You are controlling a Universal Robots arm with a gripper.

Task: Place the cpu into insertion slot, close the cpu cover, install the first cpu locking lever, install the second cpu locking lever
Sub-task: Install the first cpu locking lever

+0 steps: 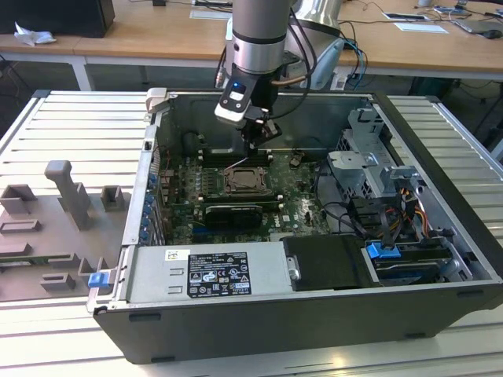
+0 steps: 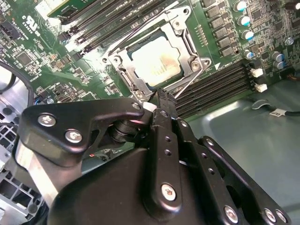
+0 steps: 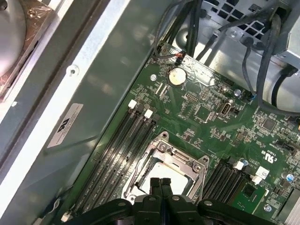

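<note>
The cpu point(image 2: 154, 58), pale silver-grey, lies flat in the insertion slot point(image 1: 247, 182) on the green motherboard point(image 2: 42, 61). The cpu cover point(image 2: 183, 43), a silver frame, lies down around the cpu point(image 3: 165, 171), and the chip's top shows through its opening. One thin wire lever stands raised from the socket's far left corner, up toward the gripper; I cannot tell whether the other is latched. My gripper point(image 2: 161, 93) hangs just above the socket's edge with its black fingers point(image 3: 155, 183) pressed together and nothing between them. In the exterior view the gripper point(image 1: 253, 155) hovers over the socket's far side.
Memory slots point(image 3: 117, 145) flank the socket on both sides. A long black card point(image 1: 232, 214) lies in front of it. The power supply point(image 1: 204, 271), a drive cage point(image 1: 369, 169) and cables point(image 1: 385, 212) crowd the case. A grey fixture tray point(image 1: 55, 228) sits outside at the exterior view's left.
</note>
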